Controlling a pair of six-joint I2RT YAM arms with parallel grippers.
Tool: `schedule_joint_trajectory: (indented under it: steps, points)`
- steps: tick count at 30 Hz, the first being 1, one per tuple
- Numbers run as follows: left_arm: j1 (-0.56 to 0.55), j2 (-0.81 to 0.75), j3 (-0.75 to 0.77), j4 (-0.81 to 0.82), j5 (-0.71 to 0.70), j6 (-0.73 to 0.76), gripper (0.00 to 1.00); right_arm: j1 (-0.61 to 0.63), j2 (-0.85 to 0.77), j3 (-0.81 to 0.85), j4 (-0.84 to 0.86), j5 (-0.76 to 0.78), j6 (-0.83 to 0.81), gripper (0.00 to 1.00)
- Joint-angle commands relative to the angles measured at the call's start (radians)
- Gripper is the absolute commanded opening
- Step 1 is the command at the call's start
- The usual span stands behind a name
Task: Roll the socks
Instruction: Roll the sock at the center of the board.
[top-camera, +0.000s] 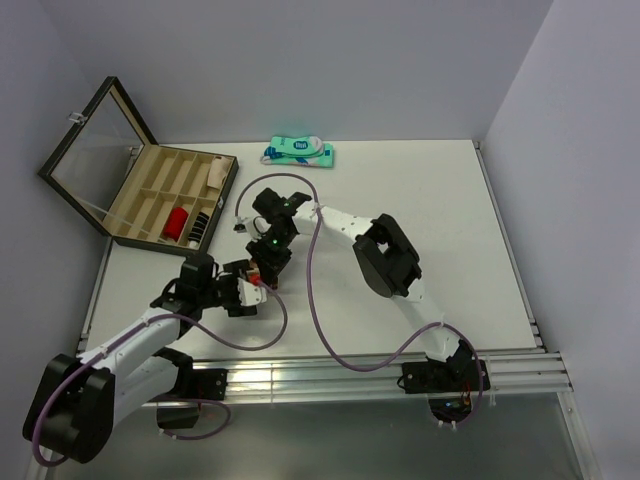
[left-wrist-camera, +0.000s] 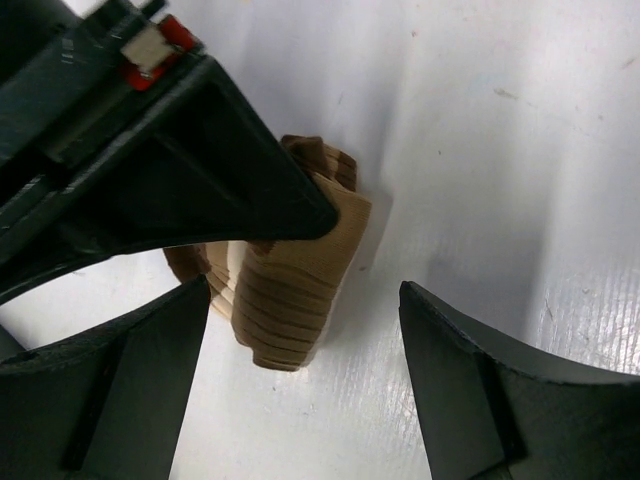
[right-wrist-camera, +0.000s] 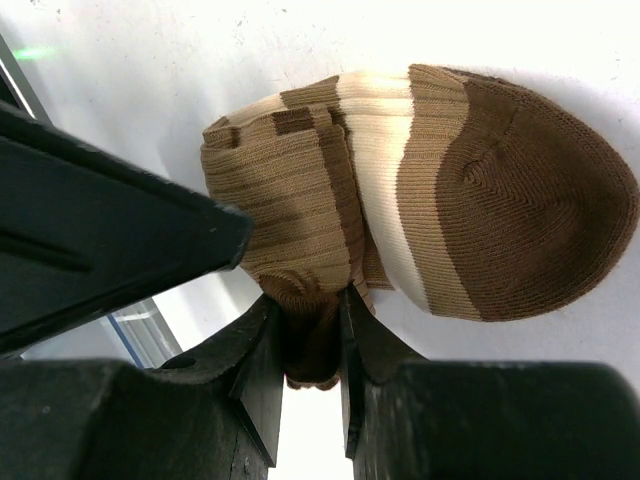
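Brown-and-tan sock (right-wrist-camera: 450, 200), partly rolled: right gripper (right-wrist-camera: 312, 330) pinches its bunched end. Left gripper (left-wrist-camera: 305, 295) spread wide, sock just ahead of the gap.

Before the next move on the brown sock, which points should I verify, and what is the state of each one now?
1. Right gripper shut on the rolled end of the brown sock: ok.
2. Left gripper open: ok.
3. Sock lies between the left gripper's fingers: ok, though nearer one finger.
4. Roll finished: not ok; the toe end lies flat on the table.
5. The two grippers are apart from each other: cannot tell; they are crowded at the sock.
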Motion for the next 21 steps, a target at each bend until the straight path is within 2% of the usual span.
schedule_joint_trajectory:
  steps: [1, 14, 17, 21]
  points:
    - [-0.017, 0.019, -0.019, 0.064, -0.021, 0.056, 0.81, -0.006, 0.054, -0.001, -0.057, 0.053, -0.019, 0.00]
    - [-0.075, 0.100, -0.075, 0.274, -0.147, 0.054, 0.78, -0.006, 0.046, -0.019, -0.054, 0.041, -0.022, 0.00]
    - [-0.097, 0.134, -0.059, 0.297, -0.180, 0.028, 0.73, -0.006, 0.046, -0.019, -0.048, 0.033, -0.019, 0.00]
    - [-0.109, 0.175, -0.017, 0.236, -0.188, 0.028, 0.57, -0.006, 0.051, -0.014, -0.051, 0.029, -0.020, 0.00]
